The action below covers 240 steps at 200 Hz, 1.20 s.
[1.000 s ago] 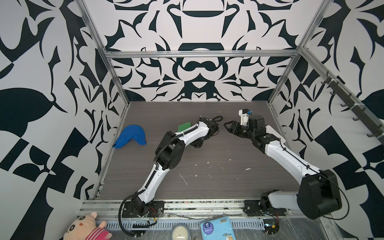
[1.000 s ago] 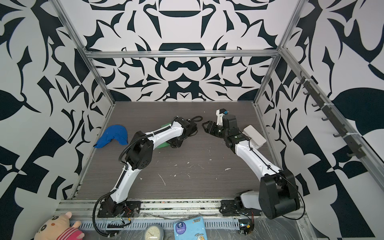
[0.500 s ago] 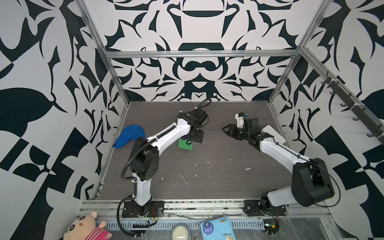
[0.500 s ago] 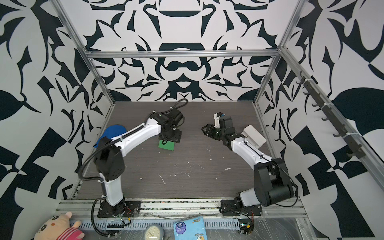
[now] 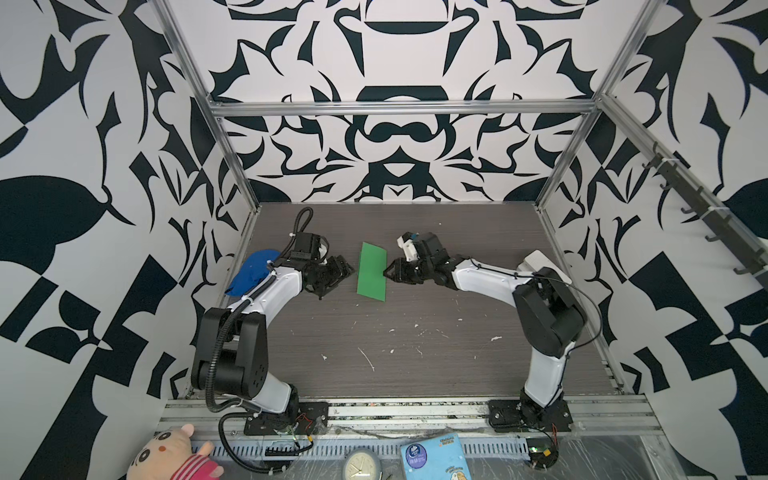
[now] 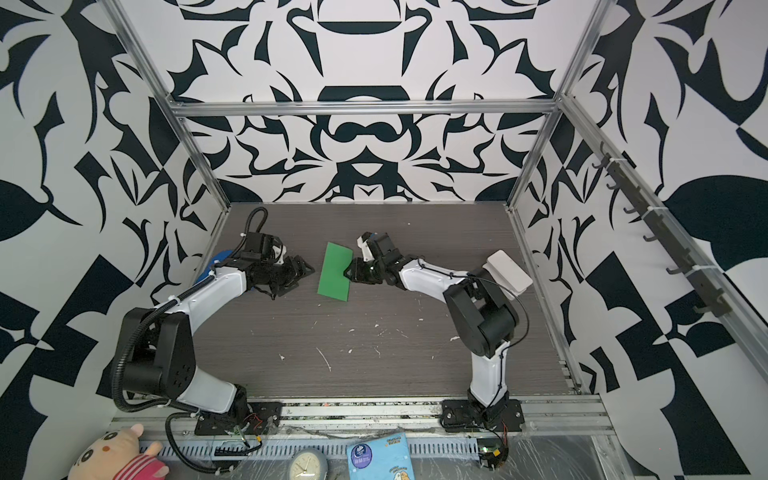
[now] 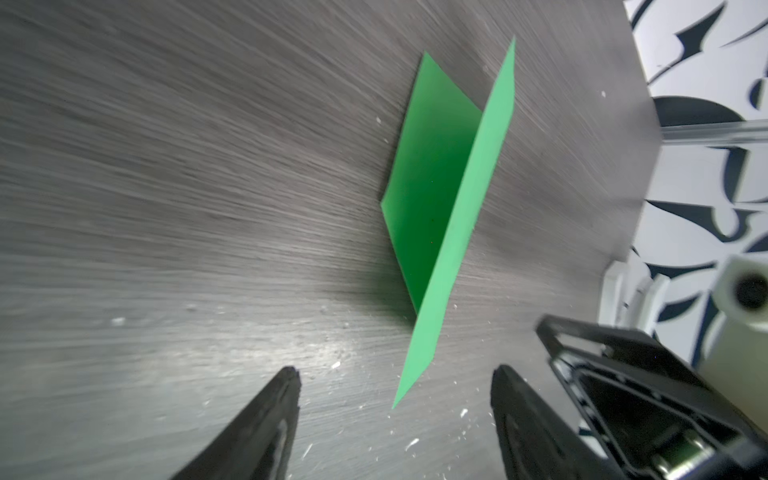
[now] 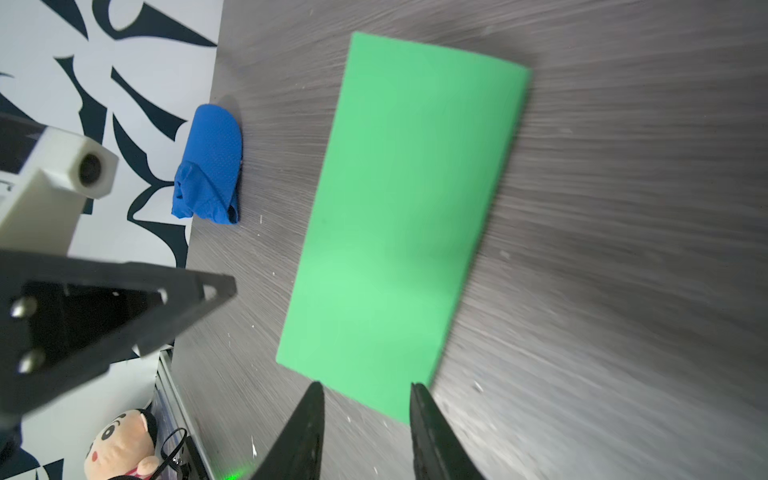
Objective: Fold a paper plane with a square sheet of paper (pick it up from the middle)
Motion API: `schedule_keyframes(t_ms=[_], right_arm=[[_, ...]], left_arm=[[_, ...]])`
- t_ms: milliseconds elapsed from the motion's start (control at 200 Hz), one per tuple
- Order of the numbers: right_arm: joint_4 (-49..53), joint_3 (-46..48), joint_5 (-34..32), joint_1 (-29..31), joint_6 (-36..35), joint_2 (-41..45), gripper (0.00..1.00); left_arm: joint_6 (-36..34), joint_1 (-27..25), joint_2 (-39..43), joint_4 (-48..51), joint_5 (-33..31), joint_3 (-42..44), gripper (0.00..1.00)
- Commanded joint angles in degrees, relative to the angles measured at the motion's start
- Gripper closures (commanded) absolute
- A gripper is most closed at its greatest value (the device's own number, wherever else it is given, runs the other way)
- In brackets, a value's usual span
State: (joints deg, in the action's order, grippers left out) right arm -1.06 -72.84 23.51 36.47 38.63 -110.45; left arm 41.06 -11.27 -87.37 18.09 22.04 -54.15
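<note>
The square sheet of paper [image 5: 372, 270] [image 6: 336, 272] is bright green and lies folded in half as a long rectangle at mid-table. In the left wrist view the sheet of paper [image 7: 436, 187] has its upper flap raised off the lower one, gaping toward that camera. My left gripper [image 5: 343, 276] [image 6: 305, 274] [image 7: 395, 374] stands open just left of it and holds nothing. My right gripper [image 5: 388, 272] [image 6: 349, 274] [image 8: 368, 386] is low at the sheet's [image 8: 399, 216] right edge. Its jaws are a narrow gap apart, and the paper lies just beyond the tips.
A blue cloth cap [image 5: 251, 272] [image 6: 212, 266] [image 8: 210, 166] lies by the left wall behind my left arm. A white block [image 5: 540, 262] [image 6: 509, 270] sits by the right wall. Small white scraps [image 5: 365, 357] dot the table's front half.
My left gripper opened, let go of the paper and drew back left. The paper still lies at mid-table. My right gripper came down to its right edge, jaws narrowing.
</note>
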Motion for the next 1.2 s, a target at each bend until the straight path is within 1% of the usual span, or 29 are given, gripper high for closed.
schedule_keyframes(t_ms=[0, 150, 240, 390, 505, 640, 795, 995, 1195], right_arm=[[-0.29, -5.1, 0.03, 0.44, -0.21, -3.0, 0.63], [1.09, -8.68, 0.6, 0.45, -0.86, -7.73, 0.66], [3.05, -10.77, 1.16, 0.45, -2.11, -9.65, 0.67], [4.47, -12.45, 2.51, 0.48, -3.29, -11.81, 0.68], [4.95, -12.82, 2.89, 0.45, -3.56, -12.76, 0.68], [5.57, -13.01, 3.12, 0.45, -3.82, -13.51, 0.68], [6.57, -13.42, 3.24, 0.45, -4.22, -14.33, 0.68], [8.09, -13.23, 4.29, 0.45, -4.86, -15.32, 0.71], [8.3, -10.05, 5.39, 0.8, -5.36, -13.81, 0.73]], left_arm=[[3.87, -0.15, -0.83, -8.43, 6.17, 1.78, 0.28], [6.45, -0.14, -1.78, -13.35, 8.04, 5.29, 0.31], [7.53, -0.16, -3.02, -15.13, 9.03, 6.22, 0.35], [8.44, -0.24, -5.22, -16.14, 8.99, 7.13, 0.35], [9.82, -0.18, -7.79, -18.09, 11.31, 7.21, 0.34], [12.29, -0.76, -9.89, -22.26, 14.62, 7.46, 0.39], [12.6, -1.21, -10.47, -22.8, 14.82, 7.69, 0.48], [13.65, -1.48, -9.12, -24.09, 16.25, 8.79, 0.5], [15.94, -2.18, -9.18, -27.17, 17.75, 9.68, 0.51]])
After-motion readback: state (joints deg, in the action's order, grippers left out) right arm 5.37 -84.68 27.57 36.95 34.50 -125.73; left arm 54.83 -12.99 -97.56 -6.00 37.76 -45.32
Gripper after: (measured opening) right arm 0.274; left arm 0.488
